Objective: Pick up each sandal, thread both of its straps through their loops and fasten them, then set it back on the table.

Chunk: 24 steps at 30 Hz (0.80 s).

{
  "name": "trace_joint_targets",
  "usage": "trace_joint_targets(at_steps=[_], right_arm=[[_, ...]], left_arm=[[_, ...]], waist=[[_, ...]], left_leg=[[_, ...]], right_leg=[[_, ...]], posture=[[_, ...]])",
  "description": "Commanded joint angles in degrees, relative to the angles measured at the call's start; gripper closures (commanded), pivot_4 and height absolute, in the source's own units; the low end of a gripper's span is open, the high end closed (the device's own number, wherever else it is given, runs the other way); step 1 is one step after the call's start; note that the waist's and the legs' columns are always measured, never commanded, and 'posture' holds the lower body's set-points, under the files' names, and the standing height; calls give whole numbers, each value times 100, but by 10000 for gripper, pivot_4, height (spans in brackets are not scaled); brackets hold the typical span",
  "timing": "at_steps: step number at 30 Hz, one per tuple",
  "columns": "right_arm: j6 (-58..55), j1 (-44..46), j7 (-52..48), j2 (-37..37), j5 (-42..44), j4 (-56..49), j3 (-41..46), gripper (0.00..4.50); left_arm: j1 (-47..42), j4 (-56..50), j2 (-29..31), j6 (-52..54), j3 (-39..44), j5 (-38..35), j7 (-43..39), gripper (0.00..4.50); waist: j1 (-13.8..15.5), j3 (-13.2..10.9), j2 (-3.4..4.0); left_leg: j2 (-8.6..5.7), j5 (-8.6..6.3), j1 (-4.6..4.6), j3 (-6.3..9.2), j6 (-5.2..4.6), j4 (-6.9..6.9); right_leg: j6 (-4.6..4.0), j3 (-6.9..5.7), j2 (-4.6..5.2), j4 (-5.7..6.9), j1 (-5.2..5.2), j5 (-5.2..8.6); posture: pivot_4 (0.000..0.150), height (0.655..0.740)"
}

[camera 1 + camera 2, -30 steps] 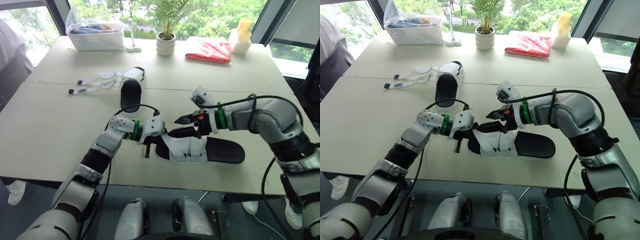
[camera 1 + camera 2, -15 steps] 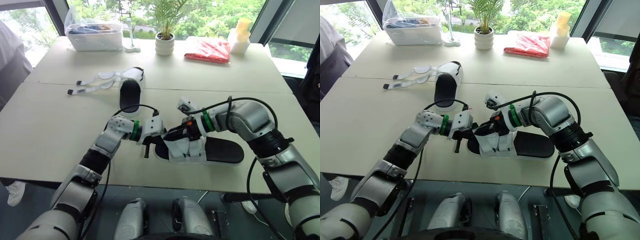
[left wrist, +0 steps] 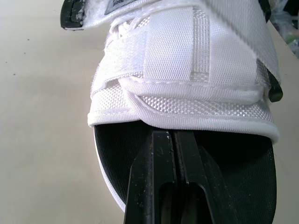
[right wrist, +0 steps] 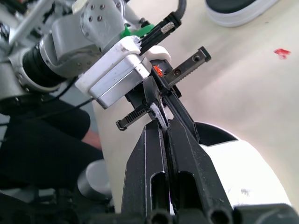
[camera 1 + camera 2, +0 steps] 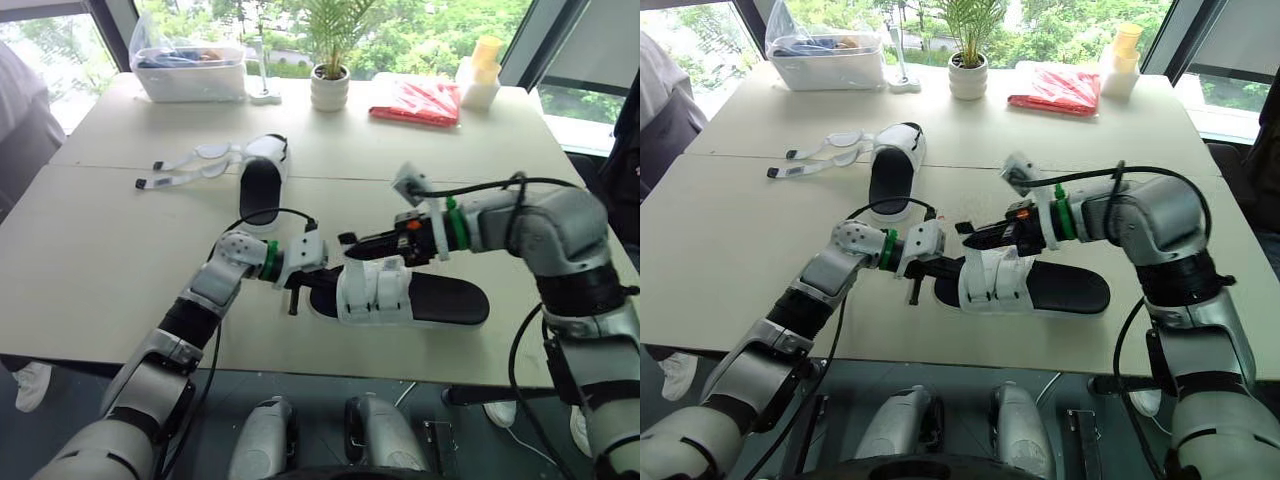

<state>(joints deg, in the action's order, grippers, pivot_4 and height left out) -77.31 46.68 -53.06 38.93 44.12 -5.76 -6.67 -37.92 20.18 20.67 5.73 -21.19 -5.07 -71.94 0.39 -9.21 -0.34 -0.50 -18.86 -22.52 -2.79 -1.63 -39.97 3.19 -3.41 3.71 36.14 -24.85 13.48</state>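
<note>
Sleeve: a person's grey sleeve (image 5: 22,120) is showing at the table's 9 o'clock edge.
Table: the pale table (image 5: 100,250) is carrying everything below.
Bin: a clear plastic bin (image 5: 192,72) is sitting at 11 o'clock; no writing on it can be read.
Loose straps: two white straps (image 5: 190,165) are lying open and flat, splayed toward 9 o'clock from the far sandal. Dark tags are tipping their ends, too small to read.
Far sandal: the unfastened sandal (image 5: 262,178) is resting at 11 o'clock of the near one, well apart from it.
Left gripper: the left gripper (image 3: 172,136) is pointing toward 3 o'clock at the near sandal's toe. Its fingers are pressing together, tips reaching over the black footbed just under the upper's edge.
Plant: a potted plant (image 5: 331,88) is standing at 12 o'clock.
Near sandal: the near sandal (image 5: 450,298) is lying flat at 6 o'clock, toe toward 9 o'clock.
Upper: its white woven upper (image 5: 375,288) is lying closed across the forefoot. A small grey label (image 3: 122,4) is showing there, its print unreadable.
Right gripper: the right gripper (image 5: 347,240) is hovering over the upper's far side, pointing toward 9 o'clock. Its fingers are closing narrowly, a thin pale sliver between them that I cannot identify.
Red packet: a red packet (image 5: 418,102) is lying at 1 o'clock, lettering illegible.
</note>
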Motion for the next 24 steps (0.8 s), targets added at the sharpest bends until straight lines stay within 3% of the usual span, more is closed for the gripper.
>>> trace_joint_targets(at_steps=[1, 15, 20, 24], right_arm=[[19, 112, 251, -55, 111, -67, 570, 44669], [1655, -256, 126, 32, -1420, 1226, -749, 44669], [2003, -358, 154, 22, -1675, 1247, -809, 44669], [1939, -377, 162, 116, -1516, 822, -473, 31350]], left_arm=[[111, 143, 35, -2, -153, 226, 55, 45000], [67, 200, 4, -60, -193, 229, 64, 45000], [95, 184, 38, -32, -166, 209, 71, 45000], [153, 108, 56, 10, -168, 192, 79, 45000]], waist=[[-2, 0, 1], [-9, -1, 1], [-12, 1, 1], [0, 0, 1]], left_leg=[[0, 0, 0, 0, 0, 0], [0, 1, 0, -2, 0, 1], [0, 1, 6, -3, 0, -1], [0, 2, 8, -2, 2, -2]], right_leg=[[0, 0, 0, 1, -1, 0], [0, 0, 0, 1, -2, 0], [1, 0, 0, 1, 7, -1], [-6, 0, 0, 1, 8, -1]], posture=[[1500, 7241], [1500, 7241], [1500, 7241], [1500, 7241]])
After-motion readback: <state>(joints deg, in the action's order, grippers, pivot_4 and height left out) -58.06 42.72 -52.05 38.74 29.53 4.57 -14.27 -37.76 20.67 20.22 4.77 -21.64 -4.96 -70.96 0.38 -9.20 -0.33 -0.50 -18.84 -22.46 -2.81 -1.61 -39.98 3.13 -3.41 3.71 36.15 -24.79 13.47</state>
